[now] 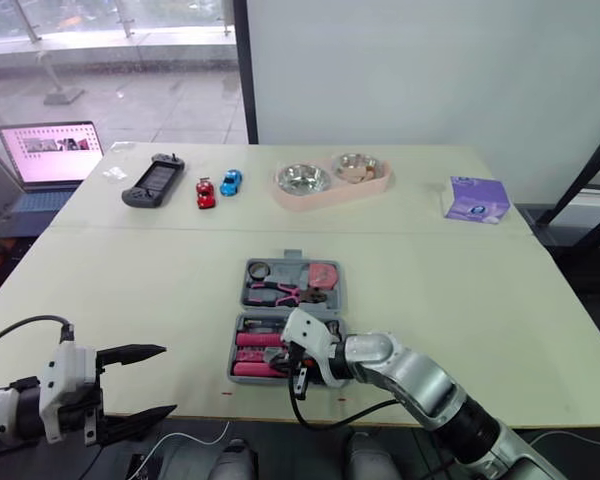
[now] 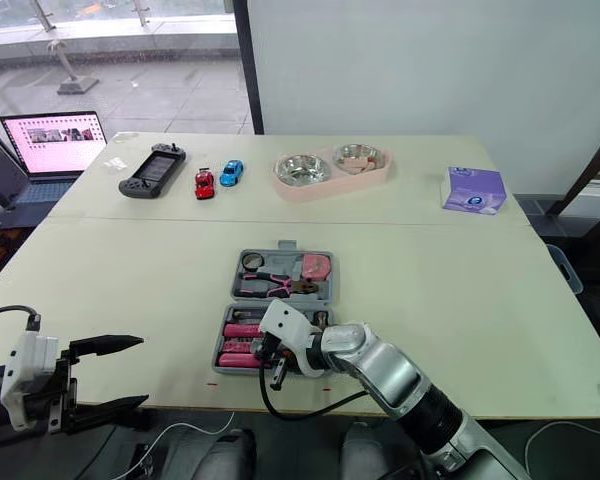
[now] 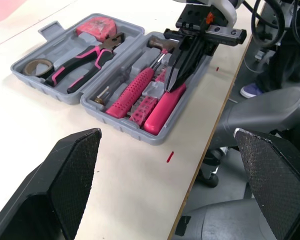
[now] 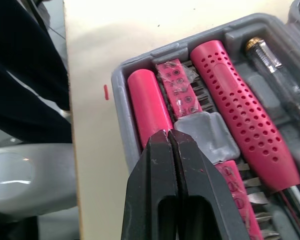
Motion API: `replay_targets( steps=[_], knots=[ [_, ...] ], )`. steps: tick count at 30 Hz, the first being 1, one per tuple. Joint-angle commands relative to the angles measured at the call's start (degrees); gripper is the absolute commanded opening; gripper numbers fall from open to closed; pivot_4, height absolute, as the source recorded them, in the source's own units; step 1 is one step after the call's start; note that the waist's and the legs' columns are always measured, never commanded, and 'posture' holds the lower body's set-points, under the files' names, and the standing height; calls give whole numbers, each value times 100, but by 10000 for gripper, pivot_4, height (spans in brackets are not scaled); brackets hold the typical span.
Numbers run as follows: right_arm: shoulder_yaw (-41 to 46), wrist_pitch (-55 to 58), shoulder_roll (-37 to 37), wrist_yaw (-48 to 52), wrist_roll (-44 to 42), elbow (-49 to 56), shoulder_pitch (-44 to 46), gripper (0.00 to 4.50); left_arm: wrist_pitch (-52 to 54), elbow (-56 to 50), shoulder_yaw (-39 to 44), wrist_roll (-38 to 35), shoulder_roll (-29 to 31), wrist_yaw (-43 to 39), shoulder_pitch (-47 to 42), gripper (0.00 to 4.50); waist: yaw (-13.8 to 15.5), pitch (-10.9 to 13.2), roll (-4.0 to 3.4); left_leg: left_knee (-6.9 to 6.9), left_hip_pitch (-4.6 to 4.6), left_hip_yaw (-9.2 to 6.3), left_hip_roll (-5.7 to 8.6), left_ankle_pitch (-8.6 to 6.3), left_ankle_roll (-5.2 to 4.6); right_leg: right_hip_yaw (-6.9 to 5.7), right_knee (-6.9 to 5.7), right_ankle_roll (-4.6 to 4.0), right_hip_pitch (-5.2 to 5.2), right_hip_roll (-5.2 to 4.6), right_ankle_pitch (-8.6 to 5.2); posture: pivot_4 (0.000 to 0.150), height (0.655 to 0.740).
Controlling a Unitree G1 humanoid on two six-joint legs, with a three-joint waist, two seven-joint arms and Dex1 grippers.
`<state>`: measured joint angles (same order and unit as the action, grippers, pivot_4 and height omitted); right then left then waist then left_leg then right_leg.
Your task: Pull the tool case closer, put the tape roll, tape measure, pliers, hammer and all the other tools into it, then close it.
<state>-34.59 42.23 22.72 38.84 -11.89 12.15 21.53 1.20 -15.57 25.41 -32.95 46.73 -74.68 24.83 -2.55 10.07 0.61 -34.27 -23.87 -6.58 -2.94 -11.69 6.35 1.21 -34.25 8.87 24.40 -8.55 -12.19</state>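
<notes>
The tool case (image 3: 121,126) lies open on the bench (image 1: 460,300), close to the robot's edge. The far half holds the tape roll (image 1: 258,269), the pliers (image 1: 280,292) and the tape measure (image 1: 322,273). The near half holds pink-handled tools, side by side.

The right end effector (image 4: 168,137) has its two fingers pressed together and holds nothing. Its tips are right over a smooth pink handle (image 4: 149,107) by the near wall. I think that is a screwdriver, but I cannot tell if the tips touch it. The left end effector (image 1: 166,380) is wide open and empty, off the bench edge, well apart from the case.

The tools all look to be inside, so closing looks like the job left.

The case is hard grey plastic, so it will not bend. With metal tools in both halves it is likely heavy for its size. The far half has to swing up and over, and it carries the pliers, so it may feel weighty. A good place to take hold is the little tab (image 1: 292,256) on its far edge. The plastic is smooth and could slip.
</notes>
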Motion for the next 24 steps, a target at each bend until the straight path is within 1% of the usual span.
replay_targets(
  steps=[1,5,7,10,12,15,16,18,20,21,23,24],
  knots=[
    [-188,211,134,46,222,-182,-206,479,12,-41,39,15,-11,31,9,45000,1,-8,10,0,4,0,0,0,0,-1,0,1,-4,0,-1,1500,7400],
    [-193,134,115,133,231,-117,-350,479,14,-49,12,24,-21,52,-5,45000,0,-26,26,1,16,0,0,-1,1,0,2,10,-13,-1,-7,1500,7400],
    [-40,-50,17,183,134,-27,-381,479,10,-20,-11,42,-33,87,-46,45000,1,-33,37,1,18,0,0,-1,1,0,4,11,-17,-1,-8,1500,7400],
    [436,-250,-180,353,-245,265,-348,479,341,30,-72,-15,-93,440,-261,45000,6,-33,40,3,17,0,0,-1,1,0,4,11,-17,-1,-8,1500,7400],
    [750,-381,-253,429,-418,401,-250,479,634,85,-130,-24,-154,773,-470,45000,8,-30,35,3,17,0,0,-1,1,0,1,10,-16,0,-8,1500,7400],
    [1290,-268,-309,529,-830,725,-14,479,1237,218,-383,239,-200,1489,-831,45000,10,-28,34,2,17,0,0,0,0,0,-1,13,-15,0,-8,1500,7400],
    [1510,-142,-316,544,-1026,860,120,479,1384,260,-486,335,-229,1682,-961,45000,7,-30,36,2,18,-1,0,0,0,0,-2,14,-15,0,-8,1500,7400],
    [1987,178,-276,470,-1331,966,460,479,1722,434,-598,234,-429,2056,-1360,45000,10,-28,33,2,20,-2,0,0,0,1,-2,13,-16,1,-7,1500,7400],
    [2273,351,-36,387,-1272,784,757,0,1750,719,-759,299,-615,2242,-1813,39639,38,-25,29,3,21,-3,0,1,0,0,-4,7,-17,3,-2,1500,7400],
    [2316,395,123,342,-1135,583,860,0,1733,913,-857,422,-693,2354,-2059,36183,46,-29,37,3,21,-2,1,2,0,0,-5,2,-17,2,1,1500,7400],
    [2264,400,464,308,-810,149,967,0,1816,1235,-1064,600,-767,2498,-2450,25911,76,-30,39,4,26,-5,0,2,1,-1,-5,0,-26,5,3,1500,7400],
    [2221,385,625,257,-628,-130,1014,0,1811,1406,-1193,724,-785,2534,-2632,21760,85,-31,42,4,27,-4,1,2,1,-1,-2,1,-28,5,2,1500,7400]
  ],
)
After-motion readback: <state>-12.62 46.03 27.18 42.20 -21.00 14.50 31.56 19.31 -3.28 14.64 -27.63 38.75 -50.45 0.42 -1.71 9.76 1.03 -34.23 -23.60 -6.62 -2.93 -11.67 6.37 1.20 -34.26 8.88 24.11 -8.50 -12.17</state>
